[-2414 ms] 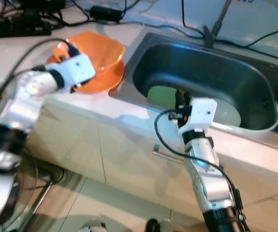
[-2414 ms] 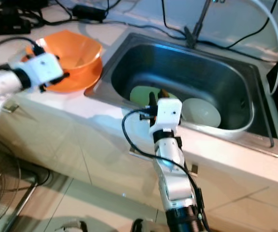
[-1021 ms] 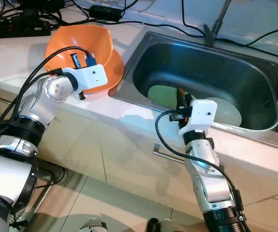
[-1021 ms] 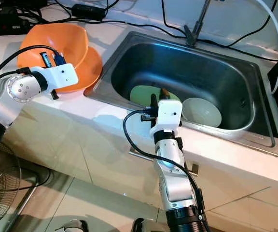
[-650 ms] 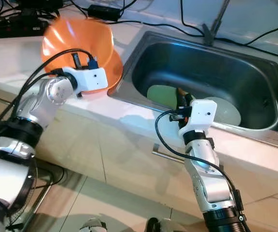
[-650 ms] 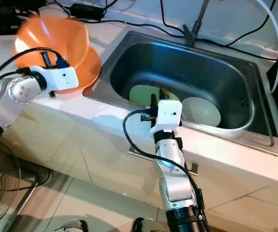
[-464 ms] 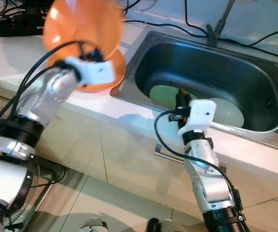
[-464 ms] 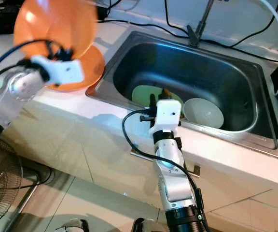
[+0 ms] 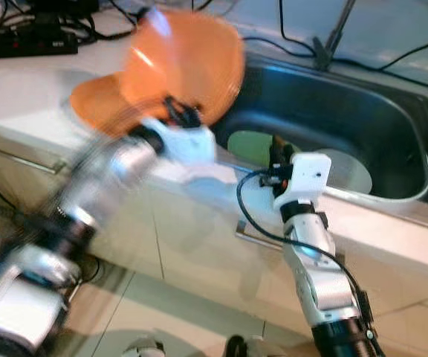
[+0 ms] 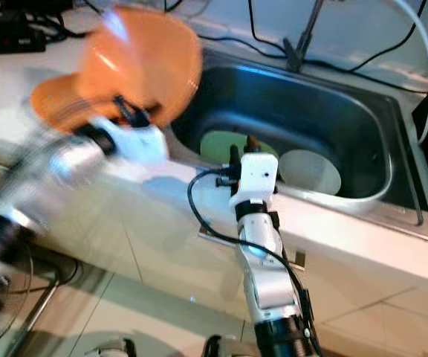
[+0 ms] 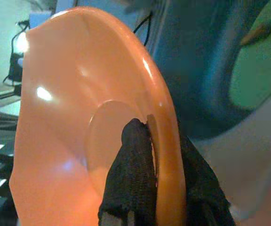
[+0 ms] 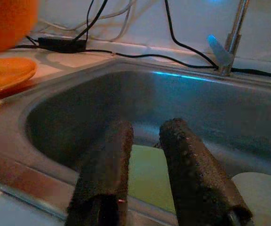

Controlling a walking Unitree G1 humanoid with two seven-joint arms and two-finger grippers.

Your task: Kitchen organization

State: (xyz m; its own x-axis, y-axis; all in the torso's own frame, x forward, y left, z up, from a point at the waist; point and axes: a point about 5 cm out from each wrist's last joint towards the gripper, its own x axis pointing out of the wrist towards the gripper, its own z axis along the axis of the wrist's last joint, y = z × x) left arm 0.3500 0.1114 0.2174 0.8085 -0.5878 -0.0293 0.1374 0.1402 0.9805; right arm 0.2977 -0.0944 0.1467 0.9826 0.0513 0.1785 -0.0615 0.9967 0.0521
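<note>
From the left eye view, we see our left arm blurred as it carries the orange bowl (image 9: 184,63) tilted above the near left corner of the steel sink (image 9: 392,126). Our left gripper (image 9: 178,113) sits at the bowl's lower rim. An orange plate (image 9: 99,100) lies flat on the white counter (image 9: 21,82) just left of the sink. Our right gripper (image 9: 276,152) hangs over the sink's front edge, above a green plate (image 9: 250,145) on the basin floor, with a white bowl (image 9: 348,172) beside that plate to the right. Black cables (image 9: 288,41) trail along the counter behind the sink.

From the right eye view, we see the same layout: the orange bowl (image 10: 143,63) is up in the air over the sink's left rim, and the orange plate (image 10: 54,97) is on the counter beneath and to its left.

In the left wrist view, our black fingers (image 11: 133,165) are clamped on the orange bowl's rim, one inside the bowl and one outside, so that hand is holding the bowl. The sink basin and the green plate show beyond it.

In the right wrist view, our two fingers (image 12: 109,165) stand narrowly apart with nothing between them, pointing into the sink above the green plate (image 12: 147,174). The faucet (image 12: 232,40) rises at the far side.
</note>
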